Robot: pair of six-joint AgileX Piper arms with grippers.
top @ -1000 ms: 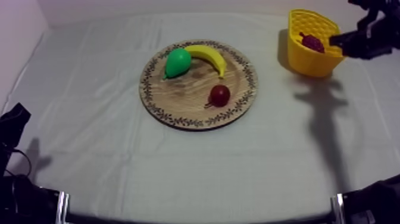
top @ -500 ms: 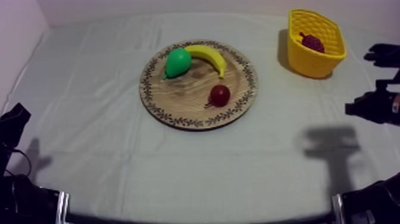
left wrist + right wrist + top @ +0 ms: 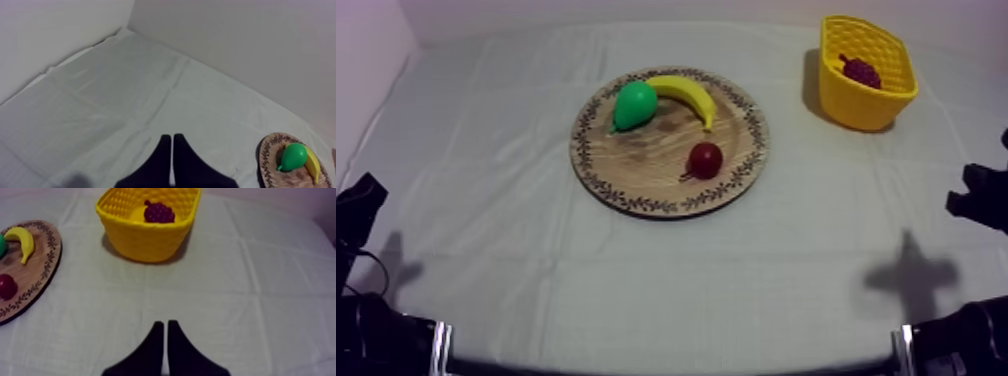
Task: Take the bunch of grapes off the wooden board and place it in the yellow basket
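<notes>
The purple bunch of grapes (image 3: pixel 861 71) lies inside the yellow basket (image 3: pixel 881 105) at the far right of the table. In the right wrist view the grapes (image 3: pixel 159 212) sit in the basket (image 3: pixel 145 240) well ahead of my right gripper (image 3: pixel 165 323), whose fingers lie together as a narrow wedge over bare cloth. My right arm (image 3: pixel 981 195) hangs at the table's right edge, nearer than the basket. My left gripper (image 3: pixel 172 136) is shut on nothing above the cloth at the left, away from the wooden board (image 3: pixel 267 155).
The round wooden board (image 3: pixel 626 165) in the middle carries a green pear (image 3: pixel 634 104), a banana (image 3: pixel 686 95) and a small red fruit (image 3: pixel 705 159). My left arm (image 3: pixel 361 200) rests at the lower left. Open cloth lies between board and basket.
My right arm has drawn back from the basket toward the near right edge of the table. The grapes stay in the basket. The left arm has not moved.
</notes>
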